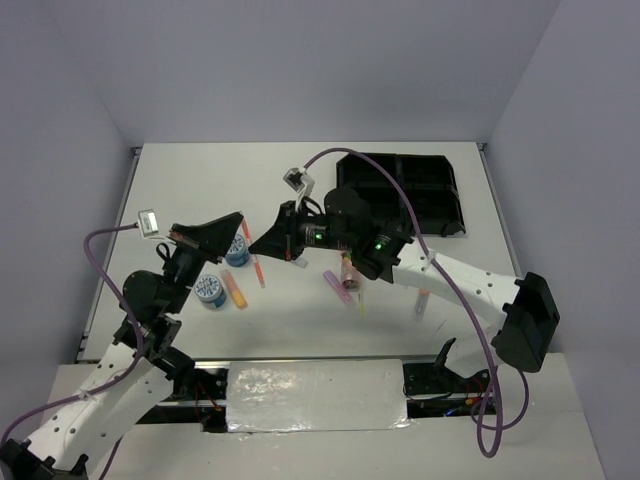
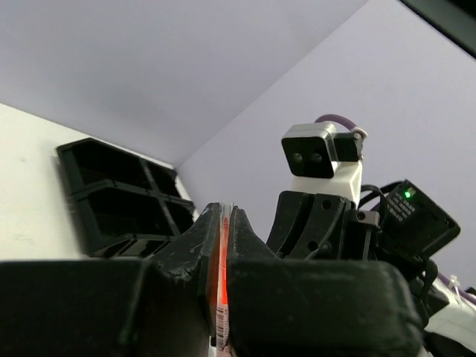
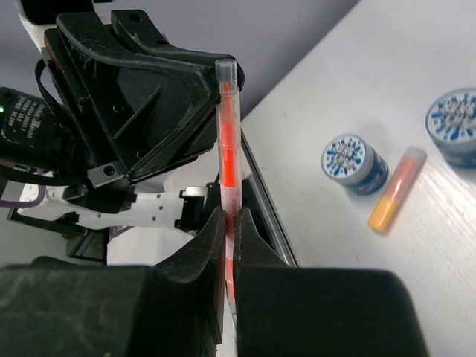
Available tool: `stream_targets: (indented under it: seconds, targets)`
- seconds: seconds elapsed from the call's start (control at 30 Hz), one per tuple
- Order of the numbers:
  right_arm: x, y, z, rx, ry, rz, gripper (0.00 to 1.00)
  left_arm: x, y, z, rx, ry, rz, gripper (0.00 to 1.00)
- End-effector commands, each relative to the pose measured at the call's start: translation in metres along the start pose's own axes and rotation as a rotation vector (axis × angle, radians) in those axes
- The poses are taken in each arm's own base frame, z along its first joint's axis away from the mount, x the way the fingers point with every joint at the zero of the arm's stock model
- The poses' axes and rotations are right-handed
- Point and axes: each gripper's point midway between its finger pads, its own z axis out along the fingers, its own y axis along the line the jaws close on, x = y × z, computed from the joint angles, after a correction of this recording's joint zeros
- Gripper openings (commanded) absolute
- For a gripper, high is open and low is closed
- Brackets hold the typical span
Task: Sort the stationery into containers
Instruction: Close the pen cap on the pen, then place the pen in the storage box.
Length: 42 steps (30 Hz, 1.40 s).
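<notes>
Both arms meet over the left-middle of the tabletop (image 1: 300,330), and they have hold of the same thin orange pen (image 3: 229,149). The right fingers (image 3: 201,249) are pinched together on the lower part of the pen. Its shaft rises well past their tips, and its clear end sits right against the tip of the other arm. From the left wrist, the left fingers (image 2: 186,249) are also squeezed tight on the pen, with only its glowing orange strip showing in the slit between them. The right arm's camera block is just beyond.

Below and behind the pen, two blue-and-white lidded jars (image 1: 211,290) (image 1: 238,251) stand on the tabletop near each other. A short orange marker (image 1: 234,291) lies just beside the nearer jar. Under the right arm's forearm lie a purple marker (image 1: 337,287) and a thin yellow pen (image 1: 360,301). A small pinkish item sits further right, too small for me to make out.

The black tray (image 1: 445,215) sits at the far right of the tabletop, well apart from the pen. The right arm hides some of its four compartments, but from the left wrist they look empty.
</notes>
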Motion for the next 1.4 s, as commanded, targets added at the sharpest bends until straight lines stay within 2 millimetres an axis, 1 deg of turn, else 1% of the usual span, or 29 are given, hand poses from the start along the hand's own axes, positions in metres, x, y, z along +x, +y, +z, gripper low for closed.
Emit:
stream_targets:
  seconds: [0.0, 0.03, 0.07, 0.13, 0.17, 0.2, 0.23, 0.27, 0.37, 0.43, 0.5, 0.53, 0.57, 0.6, 0.63, 0.67, 0.7, 0.73, 0.77, 0.8, 0.83, 0.87, 0.9, 0.93, 0.97, 1.0, 1.07, 1.2, 1.37]
  targets:
    - [-0.106, 0.045, -0.023, -0.166, -0.42, -0.186, 0.0, 0.052, 0.01, -0.017, -0.076, 0.299, 0.06, 0.01]
    - [-0.101, 0.044, -0.023, -0.18, -0.411, -0.192, 0.0, 0.05, 0.013, -0.018, -0.111, 0.304, 0.068, 0.04]
    - [-0.089, 0.037, -0.02, -0.178, -0.383, -0.189, 0.0, 0.036, 0.001, -0.013, -0.1, 0.274, 0.075, 0.09]
    - [-0.08, 0.031, -0.018, -0.168, -0.364, -0.183, 0.0, 0.024, -0.005, -0.01, -0.112, 0.24, 0.09, 0.35]
    - [-0.075, 0.024, -0.016, -0.154, -0.351, -0.176, 0.0, 0.015, -0.017, -0.007, -0.089, 0.22, 0.09, 0.5]
    - [-0.07, 0.018, -0.013, -0.143, -0.341, -0.166, 0.0, 0.005, -0.018, -0.005, -0.107, 0.181, 0.091, 0.9]
    - [-0.068, 0.014, -0.011, -0.134, -0.335, -0.161, 0.0, 0.001, -0.018, -0.004, -0.125, 0.168, 0.092, 0.99]
    - [-0.063, 0.008, -0.009, -0.119, -0.324, -0.156, 0.0, -0.01, -0.027, -0.001, -0.122, 0.141, 0.089, 0.99]
    - [-0.058, -0.021, 0.0, -0.024, -0.326, -0.128, 0.0, -0.039, -0.037, 0.007, -0.182, 0.07, 0.104, 0.99]
    - [-0.055, -0.048, 0.005, 0.064, -0.322, -0.11, 0.0, -0.059, -0.041, 0.01, -0.225, 0.015, 0.135, 0.99]
    - [-0.061, -0.091, -0.004, 0.226, -0.357, -0.074, 0.0, -0.077, -0.047, 0.01, -0.283, -0.002, 0.18, 0.99]
    - [-0.072, -0.114, -0.015, 0.314, -0.39, -0.051, 0.0, -0.099, -0.057, 0.008, -0.313, -0.056, 0.196, 0.99]
    - [-0.071, -0.134, -0.027, 0.403, -0.39, -0.006, 0.0, -0.091, -0.035, 0.005, -0.418, 0.003, 0.255, 0.99]
    - [-0.084, -0.163, -0.047, 0.564, -0.473, 0.03, 0.0, -0.093, -0.027, 0.003, -0.474, 0.019, 0.289, 0.99]
    - [-0.089, -0.182, -0.064, 0.677, -0.519, 0.077, 0.0, -0.094, -0.019, -0.001, -0.531, 0.035, 0.32, 0.99]
    - [-0.103, -0.198, -0.086, 0.769, -0.607, 0.163, 0.0, -0.1, -0.007, -0.003, -0.613, 0.037, 0.365, 0.99]
    - [-0.096, -0.217, -0.105, 0.895, -0.62, 0.209, 0.0, -0.093, 0.009, -0.014, -0.683, 0.092, 0.412, 0.99]
    - [-0.103, -0.235, -0.133, 1.039, -0.719, 0.238, 0.0, -0.087, 0.021, -0.018, -0.717, 0.128, 0.451, 0.99]
    - [-0.109, -0.242, -0.142, 1.093, -0.793, 0.313, 0.0, -0.081, 0.03, -0.023, -0.73, 0.176, 0.513, 0.99]
    - [-0.104, -0.259, -0.159, 1.191, -0.799, 0.338, 0.0, -0.076, 0.037, -0.028, -0.736, 0.212, 0.548, 0.99]
    - [-0.118, -0.261, -0.167, 1.216, -0.849, 0.373, 0.0, -0.065, 0.05, -0.034, -0.751, 0.266, 0.583, 0.99]
    - [-0.102, -0.281, -0.17, 1.297, -0.818, 0.434, 0.0, -0.059, 0.054, -0.039, -0.74, 0.313, 0.625, 0.99]
    - [-0.102, -0.294, -0.182, 1.351, -0.831, 0.474, 0.0, -0.054, 0.061, -0.044, -0.754, 0.344, 0.647, 0.99]
    - [-0.113, -0.295, -0.185, 1.362, -0.864, 0.509, 0.0, -0.046, 0.076, -0.055, -0.79, 0.39, 0.672, 0.99]
    - [-0.099, -0.31, -0.19, 1.435, -0.854, 0.552, 0.0, -0.046, 0.081, -0.062, -0.802, 0.39, 0.687, 0.99]
    - [-0.103, -0.315, -0.195, 1.458, -0.881, 0.57, 0.0, -0.036, 0.095, -0.069, -0.815, 0.409, 0.698, 0.99]
    - [-0.092, -0.328, -0.201, 1.517, -0.911, 0.619, 0.0, -0.03, 0.099, -0.074, -0.783, 0.391, 0.684, 0.99]
    - [-0.078, -0.348, -0.205, 1.56, -0.932, 0.736, 0.0, -0.015, 0.088, -0.069, -0.671, 0.447, 0.663, 0.99]
    - [-0.061, -0.367, -0.19, 1.543, -0.891, 0.779, 0.0, -0.007, 0.089, -0.067, -0.659, 0.49, 0.662, 0.99]
